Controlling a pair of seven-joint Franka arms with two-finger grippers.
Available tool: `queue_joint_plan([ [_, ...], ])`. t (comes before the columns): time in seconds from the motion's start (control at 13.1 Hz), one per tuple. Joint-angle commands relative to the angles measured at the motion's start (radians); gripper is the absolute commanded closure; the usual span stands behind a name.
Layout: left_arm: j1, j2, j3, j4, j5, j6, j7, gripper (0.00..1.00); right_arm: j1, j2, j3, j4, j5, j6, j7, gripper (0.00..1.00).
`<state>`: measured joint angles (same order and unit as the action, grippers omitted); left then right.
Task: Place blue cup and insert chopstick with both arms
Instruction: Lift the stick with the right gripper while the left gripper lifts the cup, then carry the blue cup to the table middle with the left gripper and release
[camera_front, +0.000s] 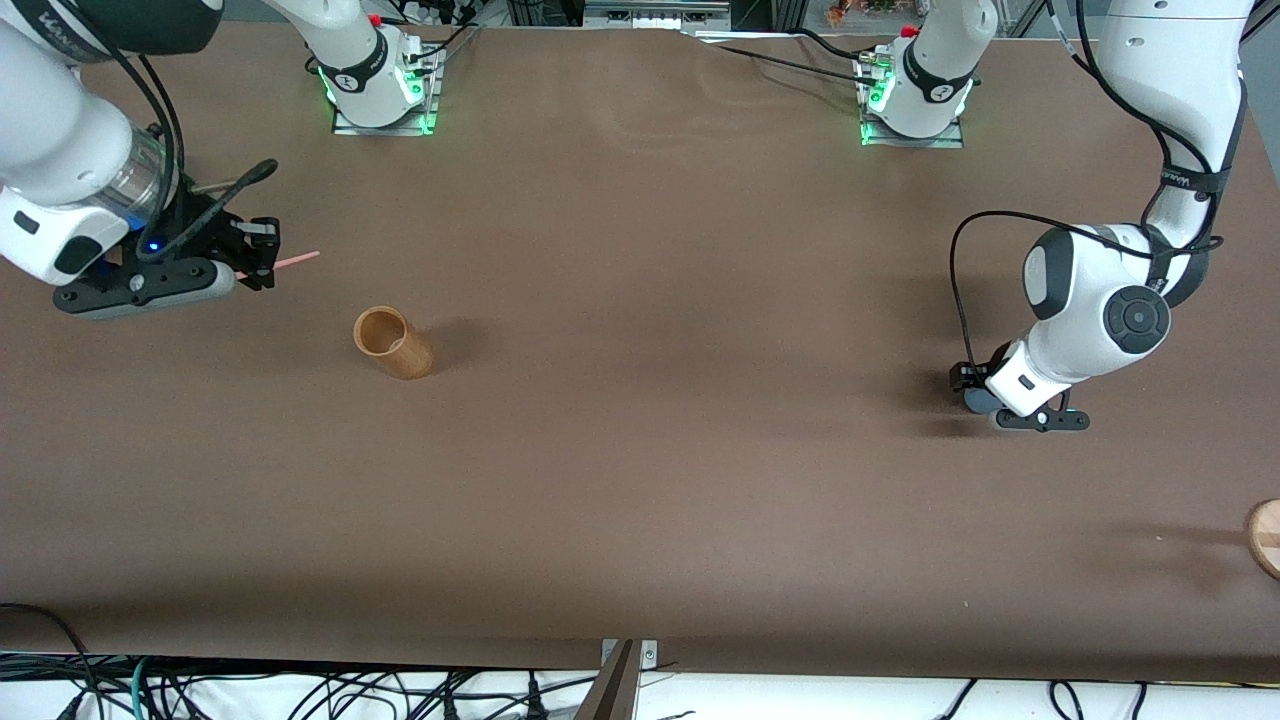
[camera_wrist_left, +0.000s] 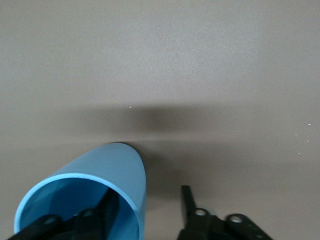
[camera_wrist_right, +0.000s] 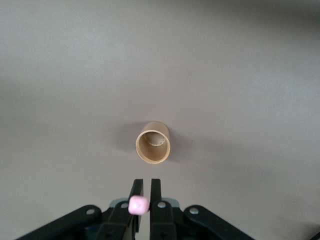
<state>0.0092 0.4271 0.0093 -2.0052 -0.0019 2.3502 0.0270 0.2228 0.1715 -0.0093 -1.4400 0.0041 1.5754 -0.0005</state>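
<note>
The right gripper (camera_front: 262, 258) is at the upper left of the front picture, up over the table (camera_front: 640, 450). Its jaws are pressed tight on the chopstick (camera_front: 297, 261). The thin pink stick pokes out sideways from between the fingers. Its pink end (camera_wrist_right: 138, 205) shows in the right wrist picture, with the tan cup (camera_wrist_right: 153, 142) standing on the table below.

The left gripper (camera_front: 975, 392) is low at the table, at the right of the front picture. One finger (camera_wrist_left: 106, 207) is inside the blue cup (camera_wrist_left: 100, 192) and the other (camera_wrist_left: 187, 200) is outside. The jaws are partly spread around the cup's wall. They do not squeeze it yet.

A round wooden thing (camera_front: 1265, 535) peeks in at the right edge.
</note>
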Motion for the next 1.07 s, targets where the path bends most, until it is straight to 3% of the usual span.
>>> queue_joint_plan([
  [0.0, 0.003, -0.022, 0.003, -0.024, 0.025, 0.014, 0.01, 1.0, 0.0, 0.031, 0.003, 0.024, -0.022, 0.014, -0.001, 1.0],
  [0.31, 0.0, -0.022, 0.001, 0.006, 0.025, 0.0, 0.004, 1.0, 0.001, 0.039, 0.003, 0.026, -0.026, 0.02, -0.001, 1.0],
  [0.61, -0.05, -0.03, -0.077, 0.175, 0.01, -0.205, -0.137, 1.0, 0.0, 0.039, 0.003, 0.026, -0.029, 0.02, 0.002, 1.0],
  [0.76, -0.116, -0.018, -0.144, 0.267, 0.011, -0.284, -0.315, 1.0, 0.001, 0.045, 0.003, 0.026, -0.042, 0.02, 0.004, 1.0],
  [0.99, -0.285, 0.031, -0.149, 0.397, 0.008, -0.356, -0.401, 1.0, 0.003, 0.046, 0.008, 0.026, -0.046, 0.02, 0.004, 1.0],
])
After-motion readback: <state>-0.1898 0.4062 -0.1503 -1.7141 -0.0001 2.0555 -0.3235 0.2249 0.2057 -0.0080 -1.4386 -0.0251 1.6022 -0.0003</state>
